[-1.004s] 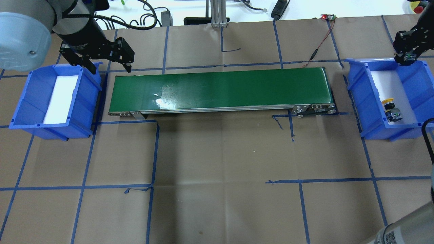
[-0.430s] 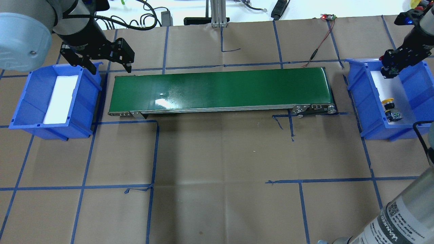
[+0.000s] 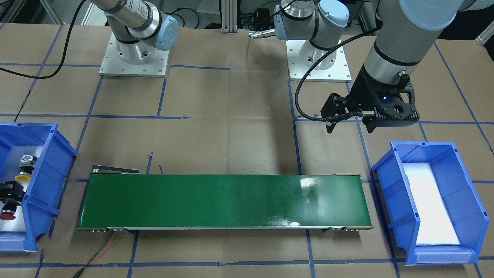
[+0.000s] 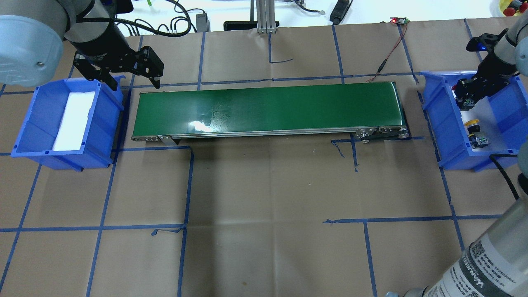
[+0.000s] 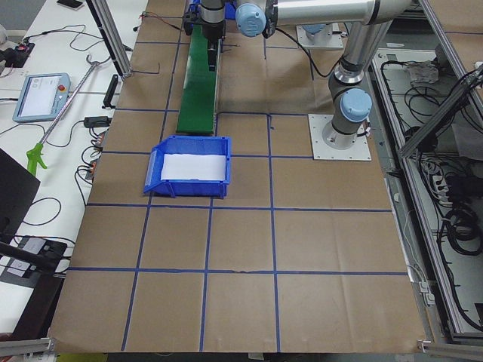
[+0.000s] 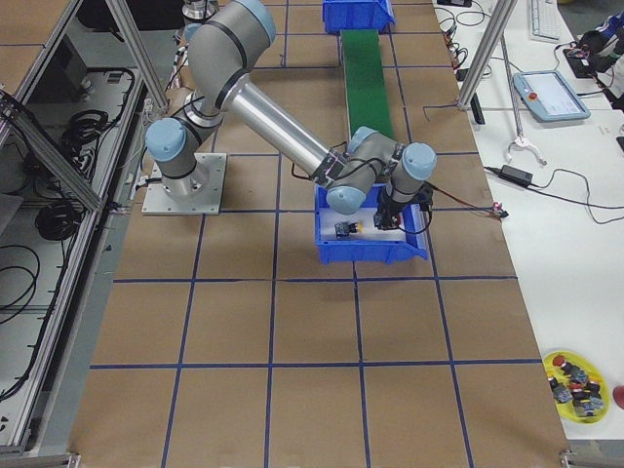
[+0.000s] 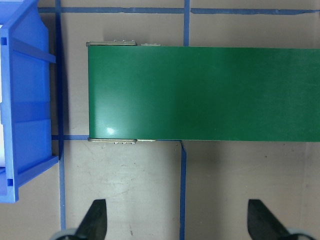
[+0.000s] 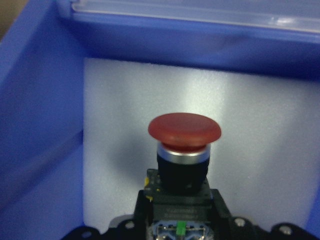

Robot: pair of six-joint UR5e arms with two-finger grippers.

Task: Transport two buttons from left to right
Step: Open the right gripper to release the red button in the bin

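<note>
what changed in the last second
The right gripper, shut on the red button, moved from the far rim of the right bin down into it, toward the yellow button. Nothing was released. The left gripper stayed open by the conveyor; the yellow button stayed put.

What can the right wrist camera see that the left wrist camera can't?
Only the right wrist camera shows the red button, close up, with white foam behind it. Only the left wrist camera shows the green conveyor belt, the brown table with blue tape, and the left gripper with its fingers wide apart. Both show blue bin plastic, but from different bins: the right bin and the left bin.
</note>
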